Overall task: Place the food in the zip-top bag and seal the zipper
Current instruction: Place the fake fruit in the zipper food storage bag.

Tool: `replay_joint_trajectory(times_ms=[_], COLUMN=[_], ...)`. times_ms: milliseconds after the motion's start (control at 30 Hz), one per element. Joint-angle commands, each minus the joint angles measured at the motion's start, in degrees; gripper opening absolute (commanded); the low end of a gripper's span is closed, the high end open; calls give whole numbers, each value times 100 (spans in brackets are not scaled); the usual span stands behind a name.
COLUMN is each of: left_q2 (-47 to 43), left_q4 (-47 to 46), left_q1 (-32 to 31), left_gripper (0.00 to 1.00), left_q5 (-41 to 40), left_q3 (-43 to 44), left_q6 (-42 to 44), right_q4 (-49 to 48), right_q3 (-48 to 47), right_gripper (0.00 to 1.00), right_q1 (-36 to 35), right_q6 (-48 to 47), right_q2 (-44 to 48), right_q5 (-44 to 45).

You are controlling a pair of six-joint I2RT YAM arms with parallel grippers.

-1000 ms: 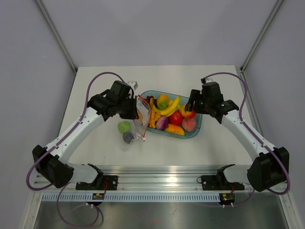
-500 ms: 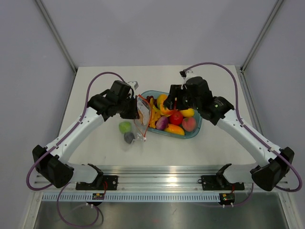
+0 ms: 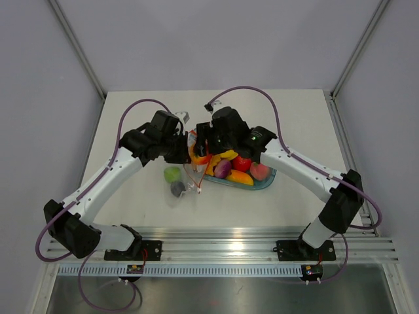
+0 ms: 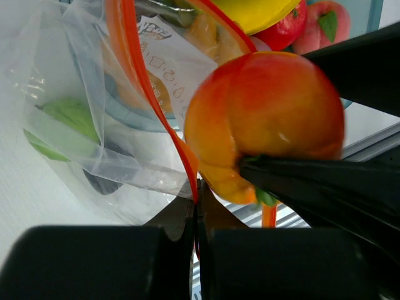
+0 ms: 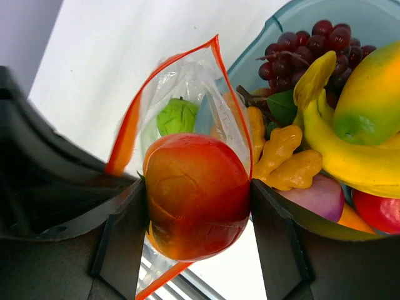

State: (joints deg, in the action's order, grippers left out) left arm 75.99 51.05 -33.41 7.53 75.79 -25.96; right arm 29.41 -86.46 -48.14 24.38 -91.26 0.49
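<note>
The zip-top bag (image 3: 190, 178) hangs open beside the tray's left end, with a green piece (image 3: 171, 174) and a dark piece (image 3: 176, 188) inside. My left gripper (image 3: 185, 149) is shut on the bag's orange-red zipper (image 4: 125, 69), pinching the strip between its fingertips (image 4: 199, 187). My right gripper (image 3: 201, 150) is shut on a red-orange peach-like fruit (image 5: 197, 194) and holds it at the bag's open mouth (image 5: 181, 87). The fruit also shows in the left wrist view (image 4: 262, 119), just right of the zipper. More food lies in the tray.
The blue-tinted clear tray (image 3: 268, 176) right of the bag holds dark grapes (image 5: 306, 47), a banana (image 5: 350, 156), yellow ginger-like pieces (image 5: 287, 156), a purple piece (image 3: 222, 169) and red fruits (image 3: 259, 171). Both arms crowd over the tray's left end.
My right arm has swung left from the tray's right side, carrying the red-orange fruit to the bag's mouth. The left arm and the bag have stayed put.
</note>
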Motion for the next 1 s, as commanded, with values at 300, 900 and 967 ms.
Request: replay_joint_trajectory(times_ms=[300,900,967], left_q2=[-295,-356,-374], left_q4=[-104,63,124], left_q1=[-25,-25,-25], left_gripper=[0,0,0], left_q5=[73,-102,-199], left_q3=[279,322,340], left_q6=[55,73,82], right_q4=[91,-137,-260], right_q3=[-434,516,507], right_gripper=[88,48,20], right_q1=[-125,-99,-99], right_q6=[-118,260,321], right_q2=[-217,-93,-120], right_q5=[424,410,277])
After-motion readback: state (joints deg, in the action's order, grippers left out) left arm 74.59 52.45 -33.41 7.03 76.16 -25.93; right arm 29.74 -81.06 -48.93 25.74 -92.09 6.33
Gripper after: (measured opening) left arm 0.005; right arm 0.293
